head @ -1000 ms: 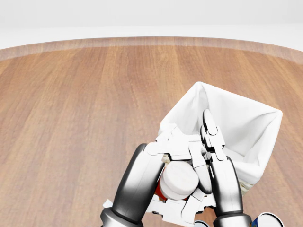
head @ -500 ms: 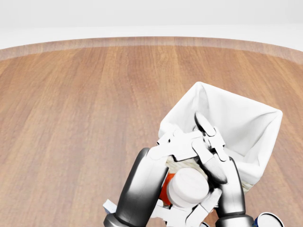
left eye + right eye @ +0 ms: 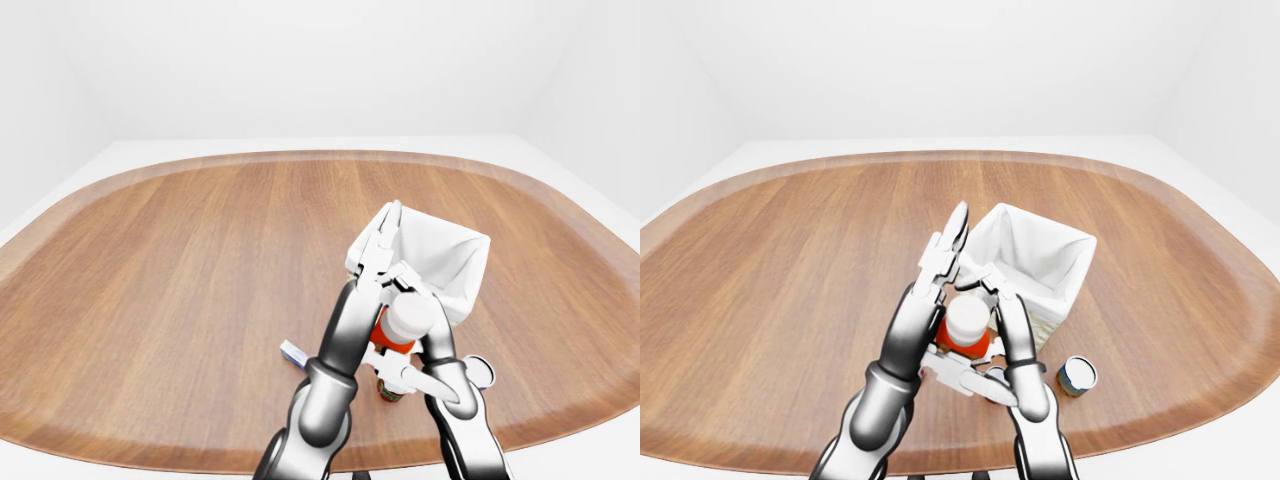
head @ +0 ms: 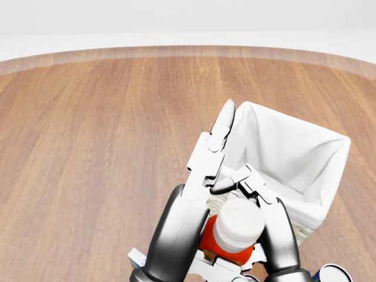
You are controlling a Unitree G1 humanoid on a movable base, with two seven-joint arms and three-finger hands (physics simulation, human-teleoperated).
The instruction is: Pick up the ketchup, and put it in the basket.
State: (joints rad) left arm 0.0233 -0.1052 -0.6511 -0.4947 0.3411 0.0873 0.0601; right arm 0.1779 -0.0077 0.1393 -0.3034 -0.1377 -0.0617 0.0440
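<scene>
The ketchup bottle (image 4: 237,228), red with a white cap, is held upright just left of and below the white cloth basket (image 4: 296,154) in the head view. My right hand (image 4: 256,200) is shut on the bottle, fingers over its cap side and thumb under it. My left hand (image 4: 212,154) stands open against the bottle's left side, its fingers stretched straight up along the basket's left corner. The bottle's lower part is hidden by my hands.
The wooden table (image 4: 88,147) spreads wide to the left and top. A small tin with a white lid (image 3: 1077,375) stands to the right of my right arm. A small white-and-blue box (image 3: 293,352) lies by my left forearm. A dark jar (image 3: 390,391) sits under my hands.
My left hand has opened off the bottle, its fingers swinging up and left. The bottle has shifted a little right toward the basket, and more of its red body shows.
</scene>
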